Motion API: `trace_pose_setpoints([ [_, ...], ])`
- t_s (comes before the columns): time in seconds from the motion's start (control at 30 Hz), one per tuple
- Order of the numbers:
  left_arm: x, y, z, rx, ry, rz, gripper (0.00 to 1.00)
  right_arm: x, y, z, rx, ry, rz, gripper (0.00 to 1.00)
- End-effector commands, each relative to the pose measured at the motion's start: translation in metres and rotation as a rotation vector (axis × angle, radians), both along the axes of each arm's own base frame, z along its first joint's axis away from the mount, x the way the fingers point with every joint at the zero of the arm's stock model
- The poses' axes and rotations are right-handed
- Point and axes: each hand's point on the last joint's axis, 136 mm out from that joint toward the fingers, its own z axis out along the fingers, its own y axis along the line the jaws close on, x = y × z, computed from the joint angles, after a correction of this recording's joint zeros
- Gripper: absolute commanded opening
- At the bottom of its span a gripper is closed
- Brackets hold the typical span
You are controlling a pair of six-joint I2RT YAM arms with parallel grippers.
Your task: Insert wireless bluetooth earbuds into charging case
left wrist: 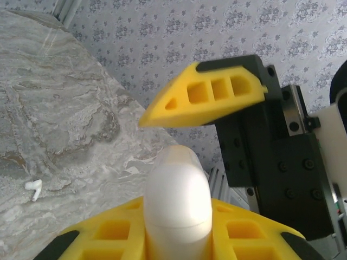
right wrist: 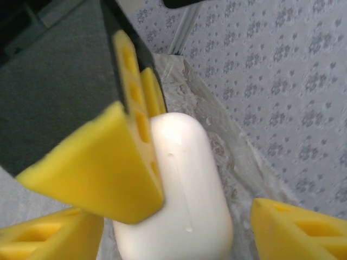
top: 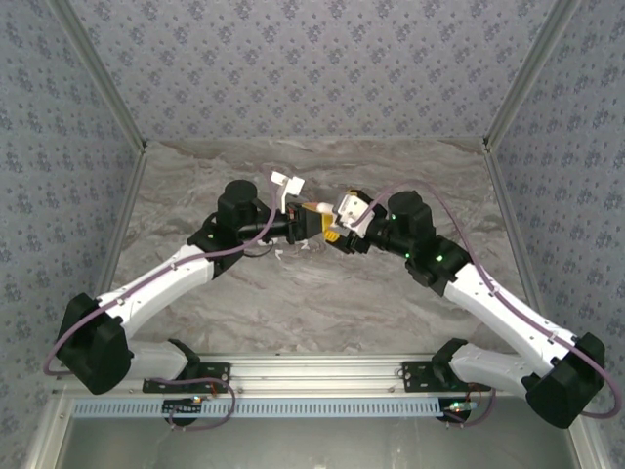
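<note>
Left wrist view: left gripper (left wrist: 176, 219) clamped on white charging case (left wrist: 177, 187), yellow fingers pressing both sides. One white earbud (left wrist: 33, 189) lies on marble table (left wrist: 70, 114), well apart from case. Right wrist view: right gripper (right wrist: 176, 216) fingers spread wide, flanking same case, right finger clear of it. Top external: both grippers meet mid-table.
</note>
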Motion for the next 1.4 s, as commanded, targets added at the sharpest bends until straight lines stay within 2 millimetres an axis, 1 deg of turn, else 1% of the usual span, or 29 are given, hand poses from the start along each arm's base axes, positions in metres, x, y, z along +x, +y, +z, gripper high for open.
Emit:
trace_pose_setpoints([
  [0.0,-0.007,0.002,0.026,-0.039,-0.126,-0.005,0.15,-0.015,-0.008,0.01,0.071,0.11,0.059,0.86],
  [0.03,-0.008,0.003,0.027,-0.037,-0.154,0.001,0.13,-0.019,-0.012,0.013,0.105,0.139,0.078,0.95],
  [0.07,-0.01,0.004,0.028,-0.035,-0.186,0.002,0.11,-0.023,-0.015,0.017,0.144,0.168,0.095,1.0],
  [0.17,-0.016,0.004,0.028,-0.018,-0.297,0.006,0.08,-0.029,-0.022,0.028,0.251,0.247,0.137,1.0],
  [0.27,-0.022,0.005,0.027,-0.007,-0.404,0.007,0.05,-0.031,-0.022,0.034,0.306,0.331,0.175,1.0],
  [0.37,-0.026,0.007,0.026,-0.007,-0.477,0.006,0.03,-0.025,-0.021,0.034,0.327,0.38,0.153,1.0],
  [0.5,-0.028,0.008,0.026,0.0,-0.514,0.0,0.02,-0.021,-0.023,0.034,0.327,0.382,0.131,1.0],
  [0.6,-0.029,0.007,0.025,0.006,-0.519,-0.01,0.02,-0.017,-0.023,0.034,0.33,0.387,0.117,0.96],
  [0.7,-0.03,0.007,0.023,0.008,-0.518,-0.016,0.02,-0.01,-0.024,0.031,0.324,0.399,0.087,0.88],
  [0.8,-0.031,0.006,0.021,0.011,-0.517,-0.024,0.01,-0.005,-0.025,0.028,0.318,0.416,0.065,0.84],
  [1.0,-0.031,0.005,0.022,0.01,-0.518,-0.031,0.0,0.007,-0.026,0.024,0.301,0.427,0.027,0.81],
  [1.23,-0.032,0.005,0.024,0.003,-0.524,-0.032,0.0,0.019,-0.024,0.018,0.295,0.445,0.0,0.81],
  [1.37,-0.032,0.004,0.024,0.003,-0.522,-0.033,0.0,0.027,-0.025,0.018,0.306,0.451,-0.018,0.81],
])
